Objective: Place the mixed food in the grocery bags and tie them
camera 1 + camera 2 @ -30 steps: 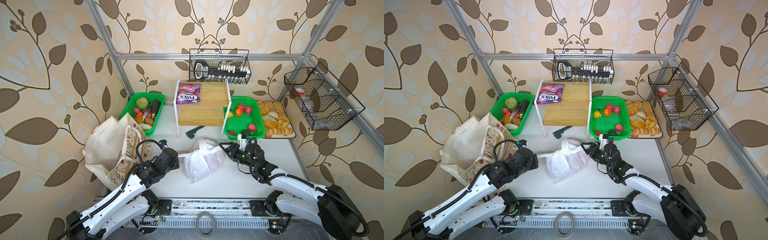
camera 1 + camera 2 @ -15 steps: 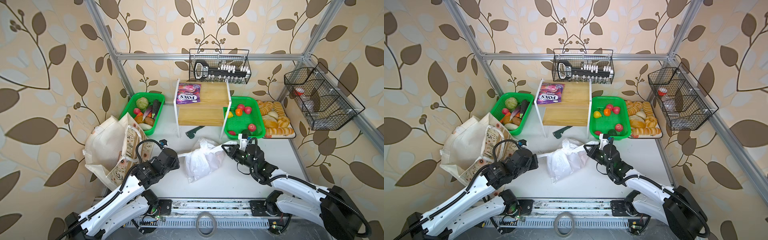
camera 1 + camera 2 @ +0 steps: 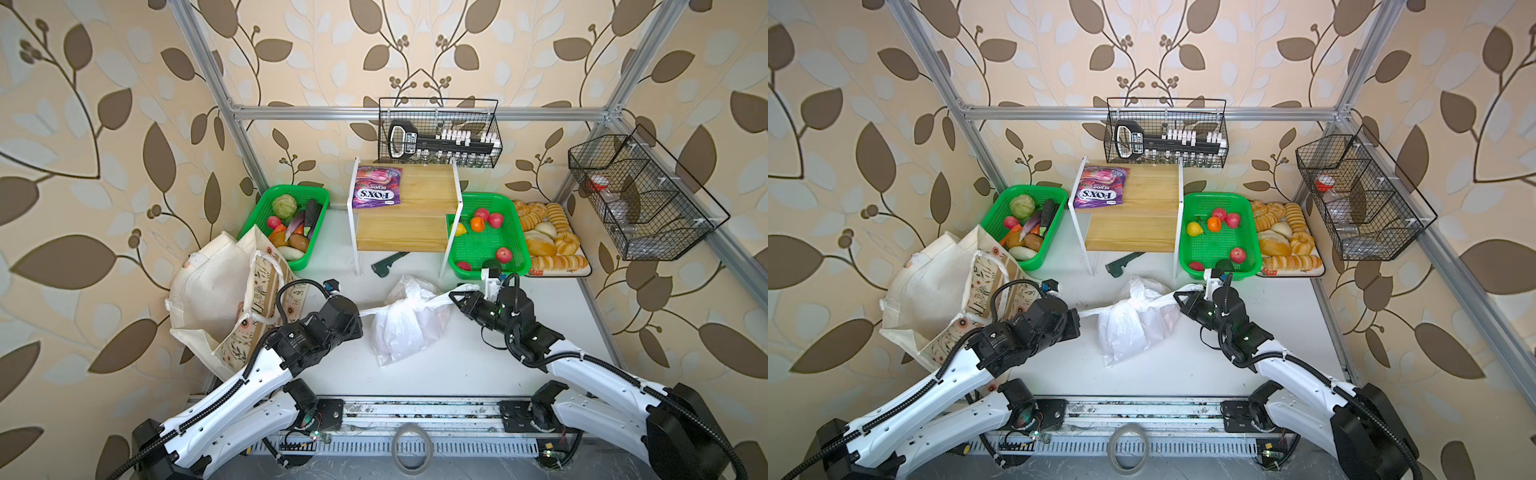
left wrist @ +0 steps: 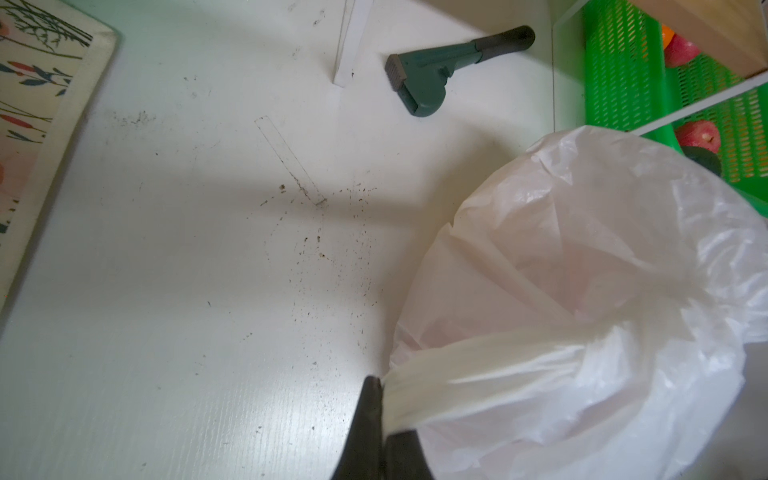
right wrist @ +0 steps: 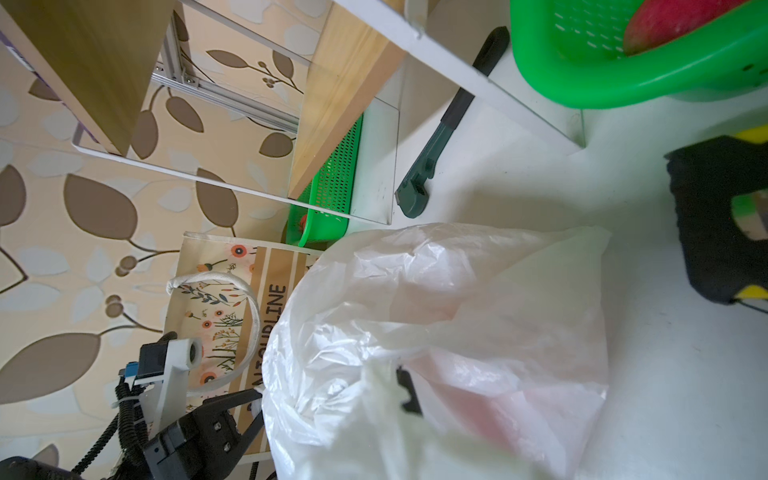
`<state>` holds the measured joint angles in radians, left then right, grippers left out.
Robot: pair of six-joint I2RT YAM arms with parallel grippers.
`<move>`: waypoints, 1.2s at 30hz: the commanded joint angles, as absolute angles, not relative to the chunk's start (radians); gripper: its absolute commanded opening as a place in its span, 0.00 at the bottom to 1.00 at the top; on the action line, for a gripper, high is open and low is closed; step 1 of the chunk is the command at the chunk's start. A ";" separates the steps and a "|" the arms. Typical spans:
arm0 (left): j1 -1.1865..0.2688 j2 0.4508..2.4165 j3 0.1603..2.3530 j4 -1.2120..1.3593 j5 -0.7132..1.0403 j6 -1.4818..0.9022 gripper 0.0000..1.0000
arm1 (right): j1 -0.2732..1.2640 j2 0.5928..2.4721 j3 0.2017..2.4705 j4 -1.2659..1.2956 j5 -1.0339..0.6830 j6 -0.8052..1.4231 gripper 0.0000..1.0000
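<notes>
**Tension on both handles of the white plastic bag (image 3: 405, 328)**

My left gripper (image 3: 360, 312) is clamped tight on one twisted handle (image 4: 478, 374) of the bag. The left wrist view shows the dark fingertips (image 4: 365, 411) pressed together with the white strand bunched between them. My right gripper (image 3: 454, 296) is closed on the other handle (image 3: 438, 298). In both top views that strand runs straight from the bag's gathered neck into the jaws, and a scrap of plastic pokes out behind them. The right wrist view shows only one black fingertip (image 5: 405, 390) behind blurred plastic.

The bag sits on the white table (image 3: 457, 365) near the middle, between my two grippers, with its body sagging toward the near edge. Something pinkish shows faintly through the plastic, and I cannot tell what it is.

The canvas tote (image 3: 216, 291) slumps at the left by the wall, apart from the plastic bag. The purple Fox's packet (image 3: 377, 187) lies on the wooden shelf (image 3: 411, 216) at the far side. The orange (image 3: 477, 224) and the yellow pear (image 3: 459, 229) lie in the green basket (image 3: 513, 208) at the far right. A dark green tool (image 3: 388, 264) lies on the table just beyond the bag.
</notes>
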<state>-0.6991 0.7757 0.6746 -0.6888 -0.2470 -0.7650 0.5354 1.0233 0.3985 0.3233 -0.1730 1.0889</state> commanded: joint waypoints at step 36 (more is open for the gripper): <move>-0.802 1.244 1.141 -0.657 -0.018 -0.262 0.99 | 0.332 0.508 0.423 -0.206 0.109 0.989 0.85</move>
<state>-0.7811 1.2087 1.0752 -0.6510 -0.0315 -0.3397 0.3370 0.5228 0.3996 -0.1902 0.0814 0.9756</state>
